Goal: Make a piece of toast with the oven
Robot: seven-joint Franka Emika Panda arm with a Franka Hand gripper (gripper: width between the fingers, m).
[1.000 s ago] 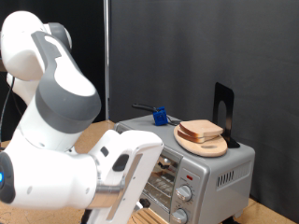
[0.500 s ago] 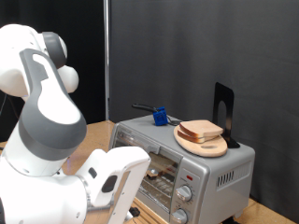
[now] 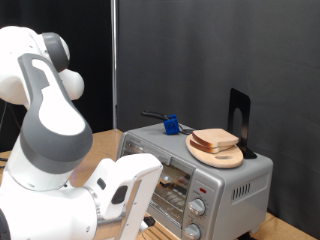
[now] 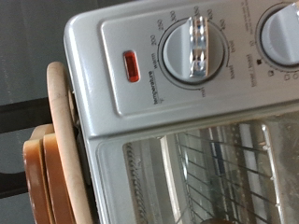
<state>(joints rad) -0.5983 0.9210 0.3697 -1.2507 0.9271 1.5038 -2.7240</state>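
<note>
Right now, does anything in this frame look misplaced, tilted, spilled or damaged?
Nothing looks spilled or damaged. One oddity: the two pieces of toast sit on a wooden plate on top of the oven, not inside. The plate's rim sits behind the oven's edge in the wrist view. The gripper is not visible in the wrist view.

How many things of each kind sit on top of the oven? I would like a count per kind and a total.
Toast: 2
Wooden plate: 1
Blue object: 1
Black stand: 1
Total on the oven: 5
</note>
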